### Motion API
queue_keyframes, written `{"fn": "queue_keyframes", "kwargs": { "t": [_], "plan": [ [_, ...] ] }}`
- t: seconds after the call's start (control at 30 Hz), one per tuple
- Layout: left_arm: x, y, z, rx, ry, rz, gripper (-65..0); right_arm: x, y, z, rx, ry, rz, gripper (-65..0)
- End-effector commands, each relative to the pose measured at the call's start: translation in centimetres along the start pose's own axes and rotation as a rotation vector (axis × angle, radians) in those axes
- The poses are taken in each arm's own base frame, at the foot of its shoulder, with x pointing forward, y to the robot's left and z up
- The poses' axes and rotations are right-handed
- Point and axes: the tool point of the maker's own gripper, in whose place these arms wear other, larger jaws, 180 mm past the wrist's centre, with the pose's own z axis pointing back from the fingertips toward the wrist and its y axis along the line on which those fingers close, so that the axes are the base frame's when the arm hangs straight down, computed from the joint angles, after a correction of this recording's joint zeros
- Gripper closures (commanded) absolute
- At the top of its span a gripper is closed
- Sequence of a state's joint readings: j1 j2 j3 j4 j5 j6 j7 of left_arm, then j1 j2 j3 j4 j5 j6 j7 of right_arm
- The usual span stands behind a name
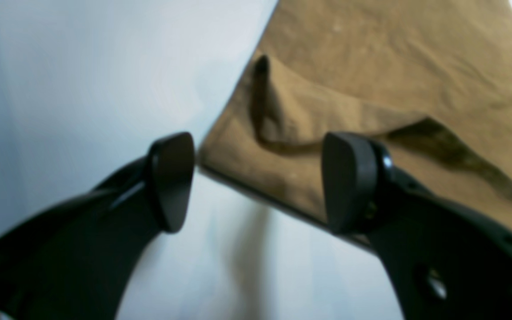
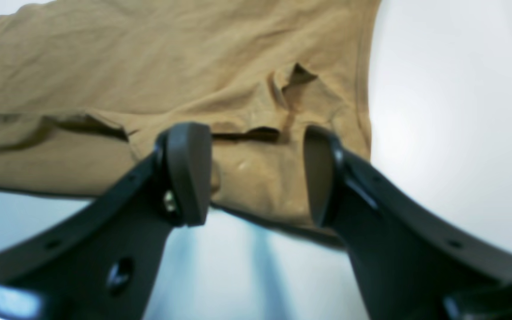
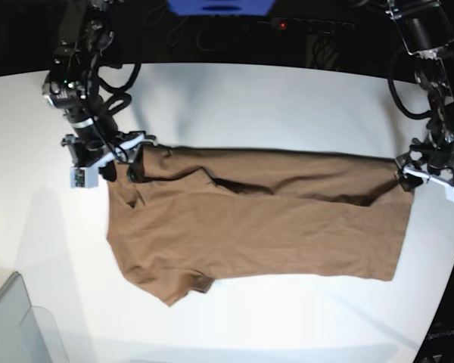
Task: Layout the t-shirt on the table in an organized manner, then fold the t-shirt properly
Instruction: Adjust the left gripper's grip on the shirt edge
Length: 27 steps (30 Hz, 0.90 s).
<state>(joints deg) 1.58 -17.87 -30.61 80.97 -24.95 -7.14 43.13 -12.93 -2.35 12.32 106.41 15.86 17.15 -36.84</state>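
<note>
The plain tan-brown cloth t-shirt (image 3: 265, 227) lies spread across the smooth white table (image 3: 287, 98) — the left pincer (image 1: 256, 182) and right pincer (image 2: 256, 175) gape wide over its top corners, holding nothing.

My base camera looks straight down from high above, far enough back to take in most of the table (image 3: 287, 83) with the t-shirt (image 3: 272, 234) spread across its middle. My left wrist camera sits just behind the left gripper (image 1: 256, 182) and looks past its fingers, very close and blurred, at one corner of the cloth, the corner at the base view's right. My right wrist camera rides the right gripper (image 2: 258, 173) likewise, close over the corner at the base view's left.
</note>
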Motion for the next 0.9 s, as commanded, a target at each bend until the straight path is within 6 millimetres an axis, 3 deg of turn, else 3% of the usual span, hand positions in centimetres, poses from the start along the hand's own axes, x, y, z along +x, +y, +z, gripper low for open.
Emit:
{"fn": "queue_keyframes", "kwargs": {
  "t": [0.0, 0.1, 0.27, 0.87],
  "plan": [
    [1.3, 0.3, 0.1, 0.007, -0.031, -0.011, -43.6, 1.5, 0.3, 0.2, 0.013, -0.054, 0.007, -34.0],
    [-1.0, 1.1, -1.0, 0.020, 0.036, 0.017, -43.6, 1.5, 0.3, 0.2, 0.013, -0.054, 0.007, -34.0],
    [-1.2, 1.4, -2.1, 0.024, 0.056, 0.049, -43.6, 1.5, 0.3, 0.2, 0.015, -0.054, 0.008, -34.0],
    [4.4, -0.1, -3.0, 0.018, -0.049, 0.052, -43.7, 1.2, 0.3, 0.3, 0.014, -0.043, 0.007, -34.0]
  ]
}}
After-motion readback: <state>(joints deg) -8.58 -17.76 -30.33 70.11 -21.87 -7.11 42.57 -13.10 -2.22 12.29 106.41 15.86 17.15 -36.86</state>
